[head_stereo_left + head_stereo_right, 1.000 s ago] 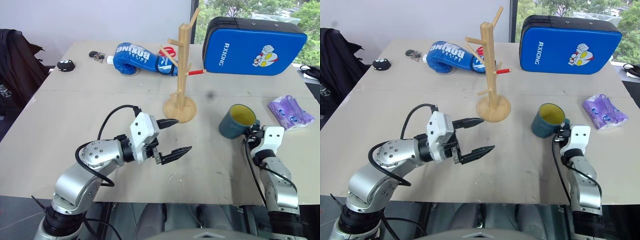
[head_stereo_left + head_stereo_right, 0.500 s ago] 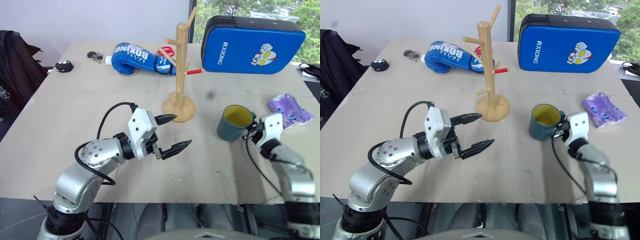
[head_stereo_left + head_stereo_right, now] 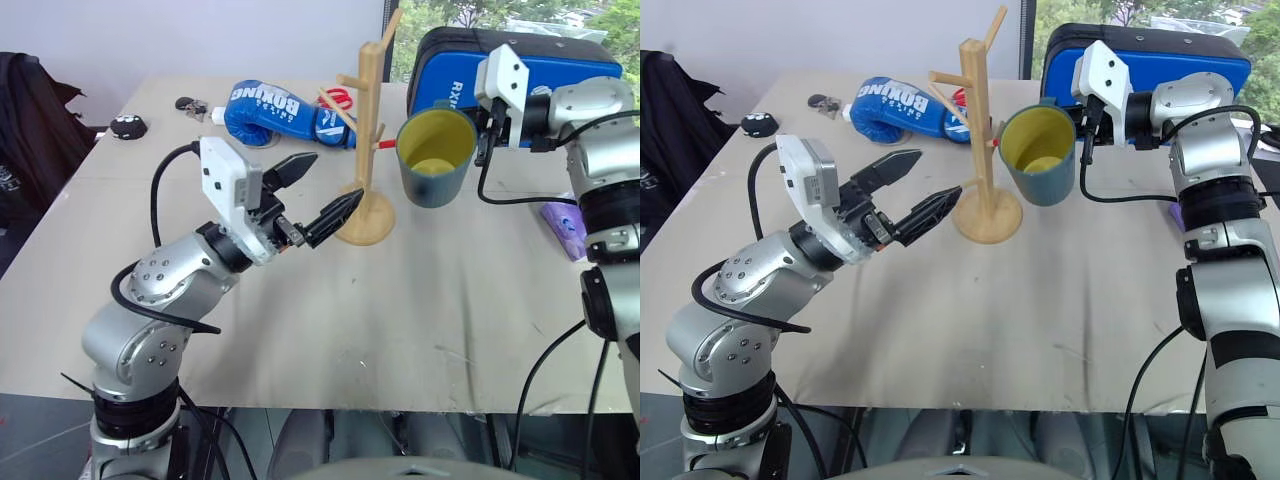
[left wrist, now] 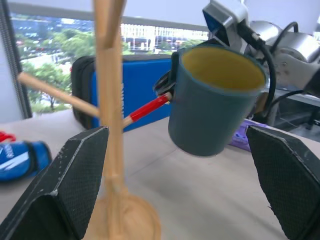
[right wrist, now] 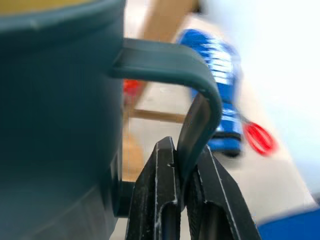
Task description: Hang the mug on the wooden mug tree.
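Note:
The teal mug (image 3: 435, 160) with a yellow inside hangs in the air, tilted, just right of the wooden mug tree (image 3: 368, 120). My right gripper (image 5: 180, 155) is shut on the mug's loop handle (image 5: 197, 95), at the side facing away from me. A red-tipped peg (image 4: 147, 109) points at the mug's rim, very close to it. The tree stands on its round base (image 3: 987, 215) mid-table. My left gripper (image 3: 335, 177) is open and empty, raised off the table left of the tree, its fingers (image 4: 65, 185) aimed at the post and mug.
A blue boxing glove (image 3: 270, 110) and red scissors (image 3: 338, 100) lie behind the tree. A blue strike pad (image 3: 445, 70) stands at the back right, behind my right arm. A purple packet (image 3: 560, 225) lies at the right. A small black item (image 3: 128, 127) sits far left.
My right arm lifted the mug off the table and swung it up and left to the tree. My left gripper rose, still open.

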